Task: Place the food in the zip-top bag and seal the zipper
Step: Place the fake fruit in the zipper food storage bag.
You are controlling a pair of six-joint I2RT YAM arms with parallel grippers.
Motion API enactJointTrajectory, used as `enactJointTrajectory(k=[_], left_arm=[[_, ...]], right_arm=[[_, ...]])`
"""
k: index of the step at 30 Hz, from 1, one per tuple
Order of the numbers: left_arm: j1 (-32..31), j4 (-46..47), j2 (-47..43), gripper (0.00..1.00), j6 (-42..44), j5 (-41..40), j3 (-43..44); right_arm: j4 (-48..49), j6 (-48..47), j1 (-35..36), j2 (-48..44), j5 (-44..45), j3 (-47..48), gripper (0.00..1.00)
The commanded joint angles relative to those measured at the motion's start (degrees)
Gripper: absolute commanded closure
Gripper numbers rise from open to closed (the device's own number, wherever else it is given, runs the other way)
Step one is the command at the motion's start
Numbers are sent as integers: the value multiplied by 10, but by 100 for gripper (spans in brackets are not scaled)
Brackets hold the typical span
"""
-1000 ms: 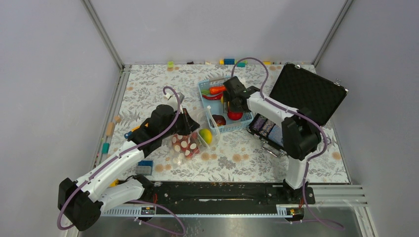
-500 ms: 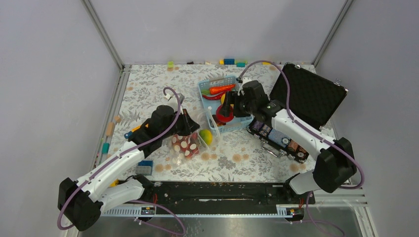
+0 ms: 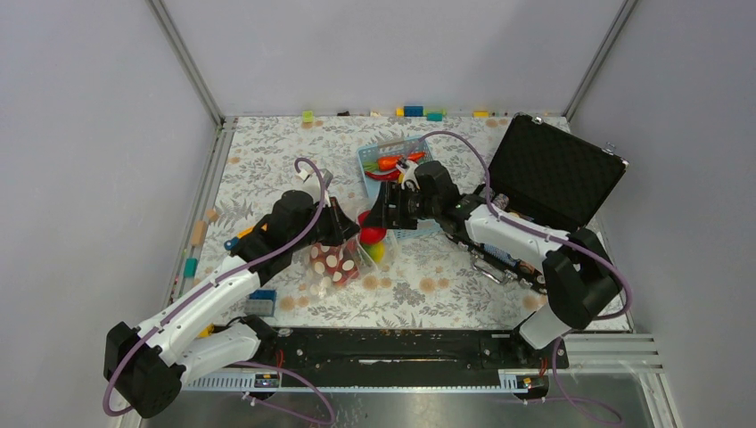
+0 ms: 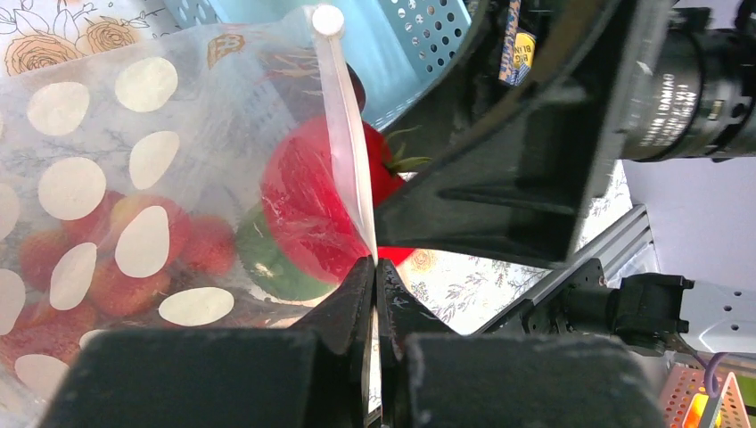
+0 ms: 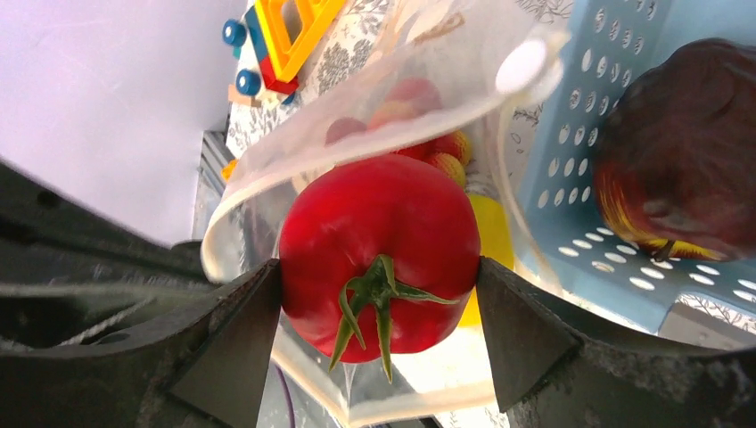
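My right gripper (image 3: 373, 225) (image 5: 379, 334) is shut on a red tomato (image 5: 374, 245) (image 3: 370, 235) and holds it at the mouth of the zip-top bag (image 3: 334, 263) (image 4: 116, 205) (image 5: 357, 125). My left gripper (image 3: 349, 234) (image 4: 374, 267) is shut on the bag's whitish zipper strip (image 4: 343, 134) and holds the mouth open. Inside the bag are red strawberries (image 4: 53, 259), a green piece (image 4: 276, 267) and a yellow piece (image 5: 490, 241). The blue basket (image 3: 392, 183) (image 5: 579, 178) holds a carrot (image 3: 392, 162), a red chili and a dark red fruit (image 5: 677, 152).
An open black case (image 3: 553, 169) with glittery chip stacks (image 3: 504, 254) lies at the right. Small coloured blocks (image 3: 412, 111) sit along the back edge and at the left edge (image 3: 190, 266). A blue brick (image 3: 261, 299) lies near the left arm.
My right gripper has carried the tomato out of the basket, leftward and toward me, to the bag's mouth. My left gripper has stayed still, holding the bag.
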Motion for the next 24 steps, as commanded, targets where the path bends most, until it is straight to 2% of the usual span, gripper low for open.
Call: enactJointTrajectory(k=[1,6,10,18,24], left_arm=[[0,41,-16,100,-5,20,-4],[0,43,-17,100,-6,21,-4],[0,42,-15,100,-6,20,-5],[0,40,-20,100,-9,8,-6],[0,36,-22,100,-11,-5,-6]], right_arm=[[43,58,14,31,62,40,49],[26,88,30,51,134,65,45],[16,109,46,62,168,75,31],[-4,87,55,52,159,81,1],[-8,42,55,15,147,59,0]])
